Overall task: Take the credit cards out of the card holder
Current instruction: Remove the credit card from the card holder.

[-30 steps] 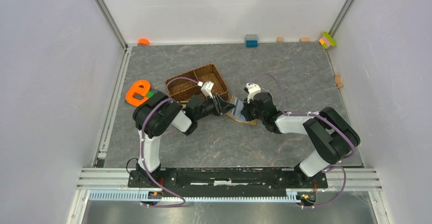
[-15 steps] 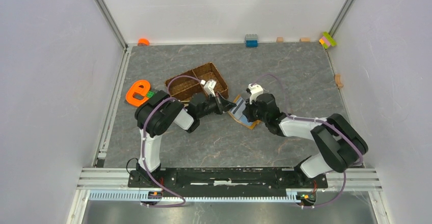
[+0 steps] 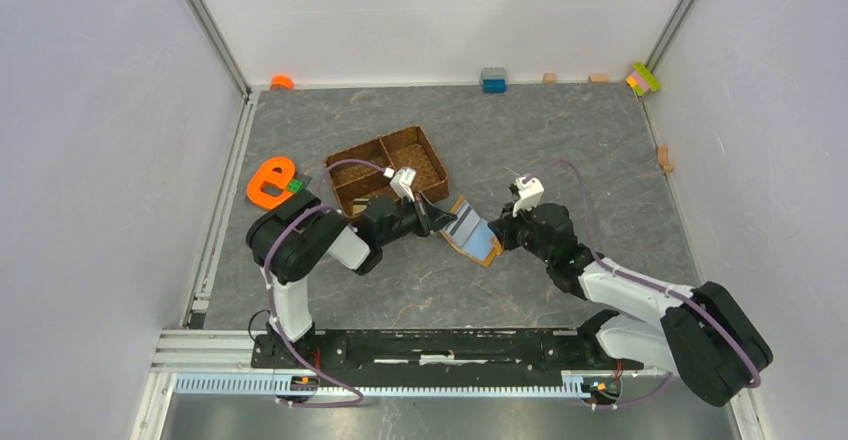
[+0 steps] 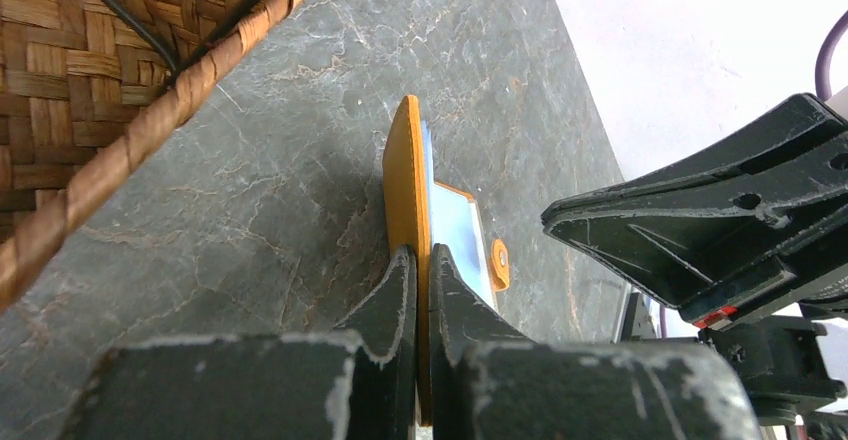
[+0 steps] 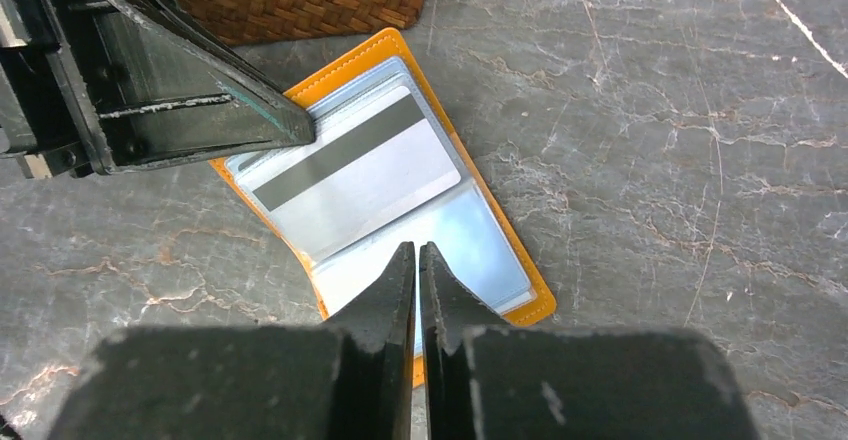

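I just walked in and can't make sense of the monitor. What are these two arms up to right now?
Both arms are working on an opened orange card holder held up off the table. The left gripper is clamped on the edge of its orange cover, holding that flap upright. The right gripper has its fingers pinched nearly together over the holder's near end; it is unclear whether they grip anything. A pale card with a dark stripe sits in its sleeve, not yet out.

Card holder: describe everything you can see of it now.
The card holder is orange-tan, leather-like, with pale blue clear-pocket lining and a snap tab. It is held open in the air beside the woven tray, a striped grey credit card in its upper half. The left gripper pinches its cover edge; the right gripper hovers shut above.
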